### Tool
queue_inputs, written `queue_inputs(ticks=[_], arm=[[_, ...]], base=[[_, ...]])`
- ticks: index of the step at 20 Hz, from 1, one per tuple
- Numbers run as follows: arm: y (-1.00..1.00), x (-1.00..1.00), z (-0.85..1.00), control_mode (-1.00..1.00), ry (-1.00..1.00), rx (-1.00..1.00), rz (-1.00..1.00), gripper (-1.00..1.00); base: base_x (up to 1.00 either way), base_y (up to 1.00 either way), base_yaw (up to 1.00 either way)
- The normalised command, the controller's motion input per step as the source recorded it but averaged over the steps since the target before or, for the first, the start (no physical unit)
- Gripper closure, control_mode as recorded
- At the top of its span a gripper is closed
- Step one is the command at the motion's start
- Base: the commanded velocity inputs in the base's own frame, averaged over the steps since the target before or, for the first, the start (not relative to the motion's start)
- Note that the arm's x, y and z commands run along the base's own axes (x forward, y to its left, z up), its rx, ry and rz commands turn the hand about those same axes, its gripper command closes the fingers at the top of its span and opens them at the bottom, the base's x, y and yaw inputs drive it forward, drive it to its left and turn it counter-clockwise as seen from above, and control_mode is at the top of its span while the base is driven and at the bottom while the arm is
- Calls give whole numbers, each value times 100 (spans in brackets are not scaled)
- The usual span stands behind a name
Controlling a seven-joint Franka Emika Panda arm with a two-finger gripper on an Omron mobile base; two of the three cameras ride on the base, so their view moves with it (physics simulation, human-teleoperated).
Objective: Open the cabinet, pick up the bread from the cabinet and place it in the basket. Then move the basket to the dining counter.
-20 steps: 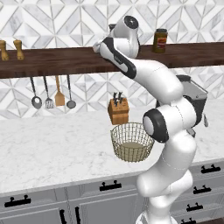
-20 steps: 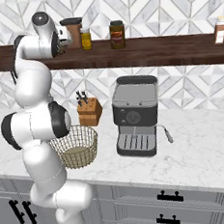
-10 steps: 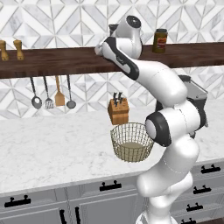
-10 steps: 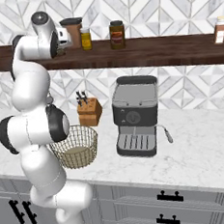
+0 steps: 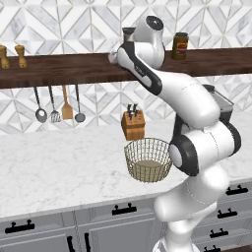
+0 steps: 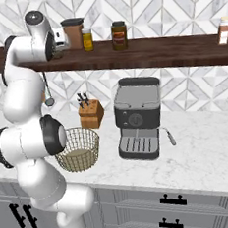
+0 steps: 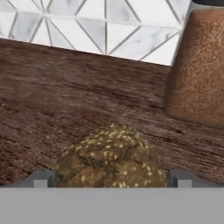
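Observation:
The bread (image 7: 111,157), a dark-brown seeded roll, is held between my fingertips at the dark wooden shelf (image 7: 65,100). My gripper (image 7: 111,180) is closed, one fingertip on each side of the roll, and both pads press on it. From the base cameras the hand is up at the shelf, gripper (image 5: 114,56) (image 6: 59,44) beside a tall brown canister (image 6: 73,35) (image 7: 199,65). The basket (image 5: 147,159) (image 6: 78,149), tan wire with a beige bottom, stands on the marble counter below the arm with nothing in it. The dining counter is out of view.
A knife block (image 5: 133,124) stands behind the basket and a coffee machine (image 6: 137,117) to its right. Jars (image 6: 119,35) line the shelf; utensils (image 5: 55,103) hang beneath it. Grey cabinet fronts with black handles (image 5: 123,209) under the counter are shut.
The upper arm and hand have drawn back slightly from the shelf and the canister. The jaws are closed on the roll, and the basket has not moved.

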Motion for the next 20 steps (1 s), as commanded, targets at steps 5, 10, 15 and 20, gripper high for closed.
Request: queue_inputs(ticks=[5,10,15,20], arm=[[0,-100,24,-100,-1,0,0,100],[-8,-100,16,-100,0,0,0,100],[0,-100,-6,-100,-4,0,0,100],[0,-100,-41,-100,0,0,-3,100]], base=[[0,0,0],[0,0,0],[0,0,0],[0,0,0]])
